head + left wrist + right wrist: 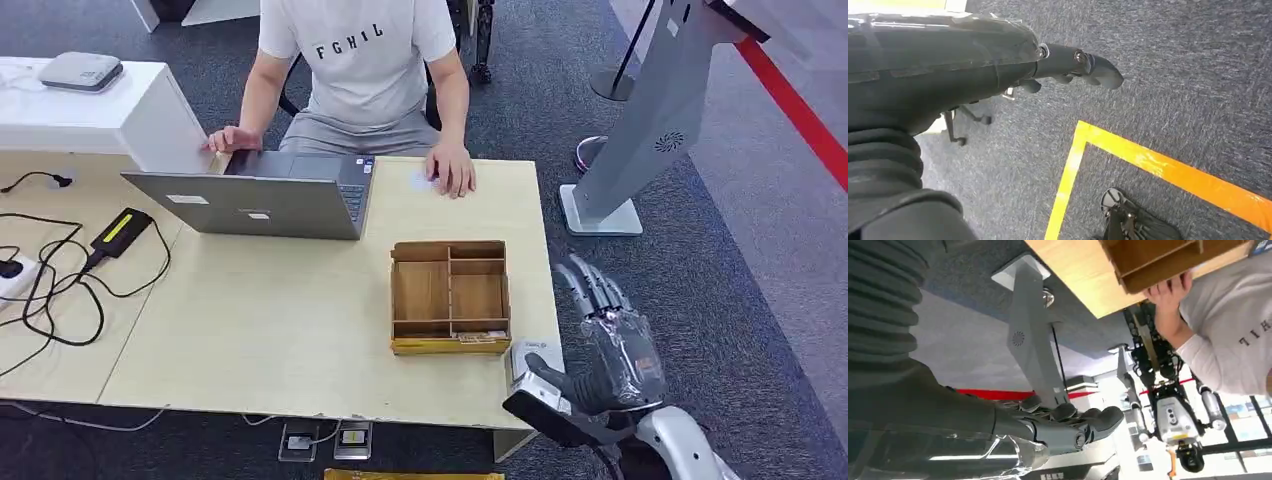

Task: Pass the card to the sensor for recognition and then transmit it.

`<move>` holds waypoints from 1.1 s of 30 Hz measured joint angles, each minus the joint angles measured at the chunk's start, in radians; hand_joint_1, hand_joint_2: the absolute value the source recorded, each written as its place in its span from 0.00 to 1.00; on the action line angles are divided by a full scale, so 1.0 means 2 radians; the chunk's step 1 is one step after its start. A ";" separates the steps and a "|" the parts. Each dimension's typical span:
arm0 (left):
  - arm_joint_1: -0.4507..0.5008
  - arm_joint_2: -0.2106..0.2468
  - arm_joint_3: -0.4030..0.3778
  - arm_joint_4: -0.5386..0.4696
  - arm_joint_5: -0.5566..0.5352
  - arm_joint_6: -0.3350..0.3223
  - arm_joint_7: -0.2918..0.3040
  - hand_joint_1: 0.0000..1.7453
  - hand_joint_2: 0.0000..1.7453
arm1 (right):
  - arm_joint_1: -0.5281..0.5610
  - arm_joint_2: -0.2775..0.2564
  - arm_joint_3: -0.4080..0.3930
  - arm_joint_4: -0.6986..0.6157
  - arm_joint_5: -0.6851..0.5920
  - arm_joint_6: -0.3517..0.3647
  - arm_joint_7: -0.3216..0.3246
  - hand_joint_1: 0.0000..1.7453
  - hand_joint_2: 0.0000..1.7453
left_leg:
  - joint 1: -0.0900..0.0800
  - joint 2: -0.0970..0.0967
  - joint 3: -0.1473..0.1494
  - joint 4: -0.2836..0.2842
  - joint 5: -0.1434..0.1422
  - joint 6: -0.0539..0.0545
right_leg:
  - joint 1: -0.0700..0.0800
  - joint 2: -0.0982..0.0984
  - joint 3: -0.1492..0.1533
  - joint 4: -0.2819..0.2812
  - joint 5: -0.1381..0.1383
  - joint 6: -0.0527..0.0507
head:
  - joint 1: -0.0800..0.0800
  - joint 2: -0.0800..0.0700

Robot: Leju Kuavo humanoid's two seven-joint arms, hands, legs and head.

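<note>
The right hand (610, 345) hovers off the desk's (280, 330) right edge, fingers (590, 285) spread straight, holding nothing. The left hand (1013, 60) hangs over the carpet, fingers (1098, 70) loosely extended, empty. A card (422, 180) lies on the desk just beside a person's hand (452, 172). The wooden box (450, 297) has open compartments; its front slot holds small items I cannot make out.

Office: desk (300, 330), laptop (262, 195), grey carpet (740, 300), seated person (362, 70).
</note>
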 joint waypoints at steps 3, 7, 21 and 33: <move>0.000 -0.002 0.001 0.000 0.003 0.000 0.000 0.00 0.00 | -0.002 0.017 0.010 0.021 0.003 0.000 -0.009 0.00 1.00 | 0.000 0.000 0.000 0.000 0.000 0.000 | 0.000 0.000 0.000 0.000 0.000 0.000 | 0.000 0.000; -0.001 -0.005 0.002 0.000 0.006 0.004 0.000 0.00 0.00 | -0.008 0.045 0.023 0.055 0.011 0.001 -0.023 0.00 1.00 | 0.000 0.000 0.000 0.000 0.000 0.000 | 0.000 0.000 0.000 0.000 0.000 0.000 | 0.000 0.000; -0.002 -0.010 0.002 0.000 0.013 0.010 0.001 0.00 0.00 | -0.028 0.128 0.040 0.141 0.079 0.038 -0.055 0.00 1.00 | 0.000 0.000 0.000 0.000 0.000 0.000 | 0.000 0.000 0.000 0.000 0.000 0.000 | 0.000 0.000; -0.002 -0.014 0.003 0.000 0.013 0.008 0.004 0.00 0.00 | -0.040 0.166 0.041 0.189 0.096 0.051 -0.063 0.00 1.00 | 0.000 0.000 0.000 0.000 0.000 0.000 | 0.000 0.000 0.000 0.000 0.000 0.000 | 0.000 0.000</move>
